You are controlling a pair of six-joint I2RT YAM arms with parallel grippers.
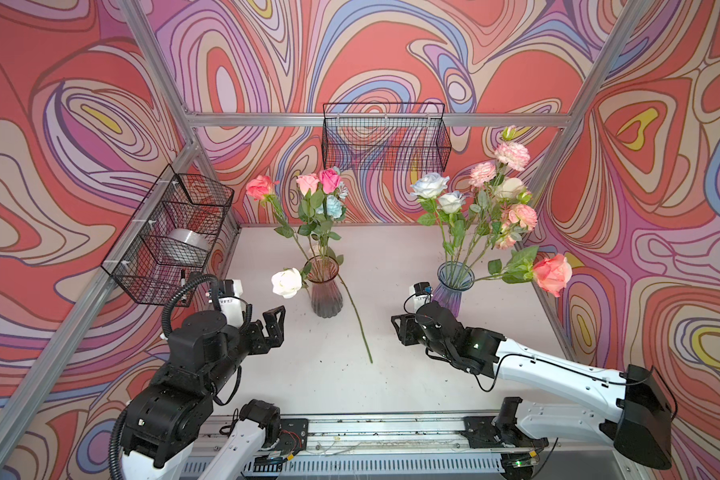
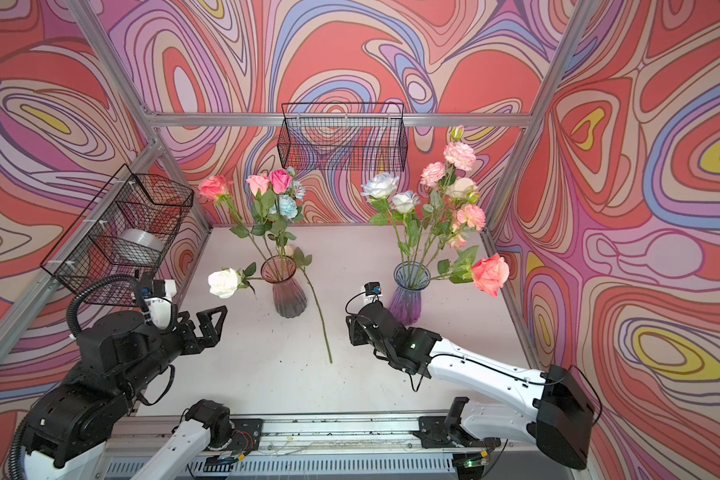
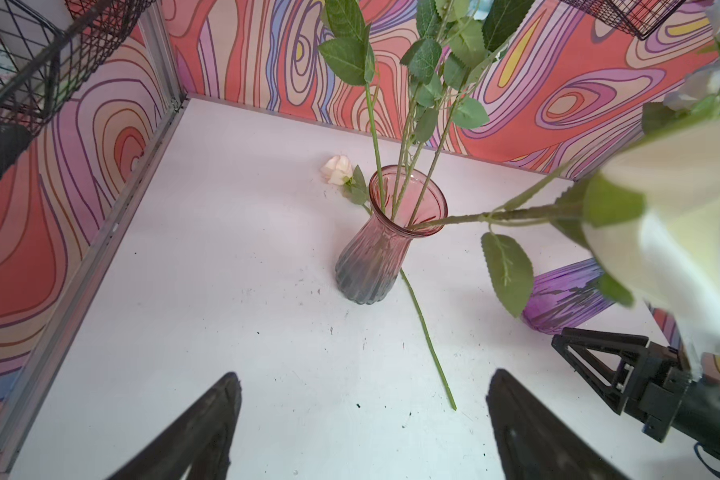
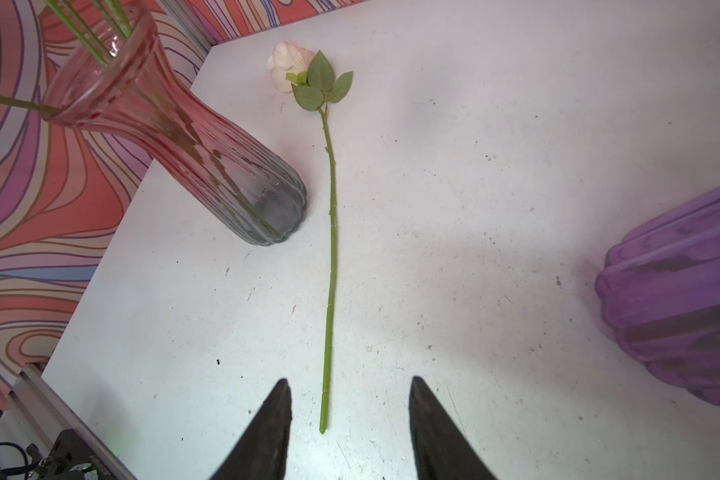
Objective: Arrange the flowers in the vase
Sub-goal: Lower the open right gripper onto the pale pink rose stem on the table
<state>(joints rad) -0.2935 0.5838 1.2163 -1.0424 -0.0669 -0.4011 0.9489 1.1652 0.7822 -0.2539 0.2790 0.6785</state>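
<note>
A pink-to-grey glass vase (image 1: pixel 324 291) (image 3: pixel 385 237) holds several flowers, with a white rose (image 1: pixel 287 282) leaning out low to its left. To the right, a purple vase (image 1: pixel 454 286) (image 4: pixel 678 299) holds more flowers, and a coral rose (image 1: pixel 551 274) droops out to its right. One loose pale rose (image 4: pixel 287 66) (image 3: pixel 337 169) lies flat on the table, its stem (image 1: pixel 356 316) running past the pink vase toward the front. My left gripper (image 1: pixel 281 326) (image 3: pixel 364 376) hovers open left of that vase. My right gripper (image 1: pixel 396 330) (image 4: pixel 350 381) is open, above the table to the right of the stem.
A wire basket (image 1: pixel 171 232) on the left wall holds a silver roll (image 1: pixel 188 245). A second wire basket (image 1: pixel 385 137) hangs on the back rail. Aluminium frame posts and patterned walls close in three sides. The arms' mounting rail (image 1: pixel 371 432) runs along the front edge.
</note>
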